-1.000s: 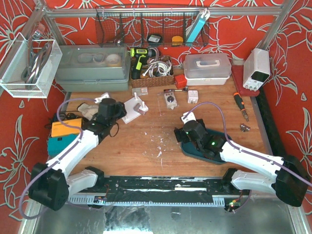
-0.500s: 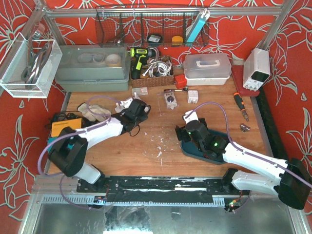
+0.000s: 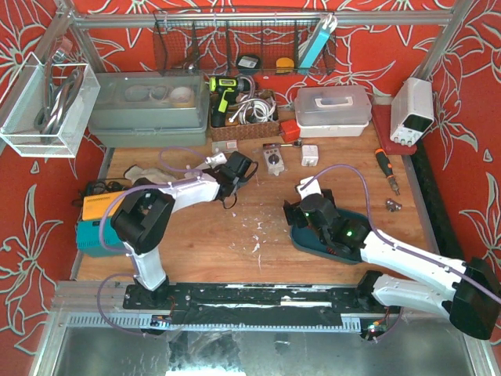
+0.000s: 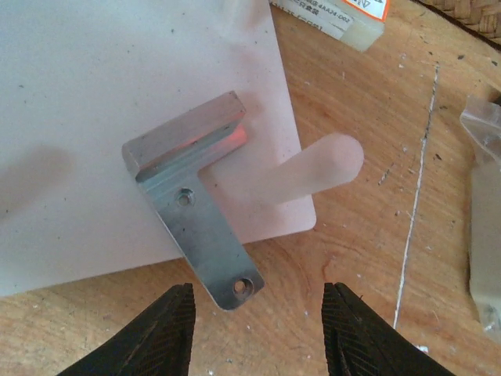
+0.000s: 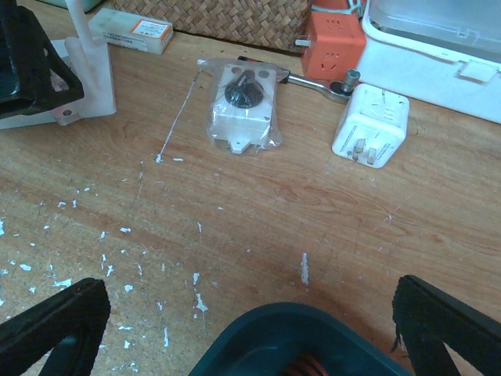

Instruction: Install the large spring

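My left claw (image 4: 258, 317) hangs over the white plate (image 4: 94, 94). Its fingers are spread, and between them I see only bare table (image 4: 352, 235) and the tip of the metal bracket (image 4: 192, 204). The bracket lies flat on the plate and juts past its near edge. Just beside it, a translucent peg (image 4: 313, 168) stands up at the plate's corner. A labelled box (image 4: 344, 16) lies just beyond the plate.

My right claw (image 5: 250, 313) is spread wide and holds nothing, above the far rim of the teal tray (image 5: 313, 329). Of the spring (image 5: 301, 366) I see only a sliver of orange coil in the tray, at the bottom edge of the right wrist view, too little to be sure of it.

Between tray and plate the wood is bare except for white flecks. From the right wrist, the left claw covers most of the plate, leaving only the peg corner showing. Further back lie a bagged part (image 5: 243, 106), a white adapter (image 5: 369, 125), a ratchet (image 5: 321, 82) and an orange block (image 5: 337, 39). They sit in front of the basket (image 5: 211, 16) and a white case (image 5: 438, 39).
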`<state>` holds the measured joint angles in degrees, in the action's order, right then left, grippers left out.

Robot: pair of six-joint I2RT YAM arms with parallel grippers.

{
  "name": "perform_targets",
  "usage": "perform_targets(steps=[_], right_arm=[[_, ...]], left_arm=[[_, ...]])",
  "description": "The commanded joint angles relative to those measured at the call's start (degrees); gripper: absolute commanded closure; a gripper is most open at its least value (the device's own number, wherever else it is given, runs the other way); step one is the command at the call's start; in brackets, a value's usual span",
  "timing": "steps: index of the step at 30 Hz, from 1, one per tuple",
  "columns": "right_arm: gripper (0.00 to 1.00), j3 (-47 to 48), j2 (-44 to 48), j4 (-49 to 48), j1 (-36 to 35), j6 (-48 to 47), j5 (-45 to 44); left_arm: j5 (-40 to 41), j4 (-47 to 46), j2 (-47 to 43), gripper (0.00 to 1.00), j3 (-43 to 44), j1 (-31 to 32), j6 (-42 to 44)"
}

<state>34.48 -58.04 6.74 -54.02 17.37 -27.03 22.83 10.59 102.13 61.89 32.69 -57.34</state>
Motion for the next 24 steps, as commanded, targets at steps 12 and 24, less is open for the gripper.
perform_targets(steps=[12,24], right_arm=[[0.01,-3.4,1.6,-8.3,-0.3,-1.2,12.2],[0.01,-4.1,3.1,-9.1,-0.2,-1.1,12.4]], left_arm=[[6.2,2.6,6.8,0.54,4.4,0.1,-0.3],[6.1,3.1,8.6,0.59,5.8,-1.8,0.5]])
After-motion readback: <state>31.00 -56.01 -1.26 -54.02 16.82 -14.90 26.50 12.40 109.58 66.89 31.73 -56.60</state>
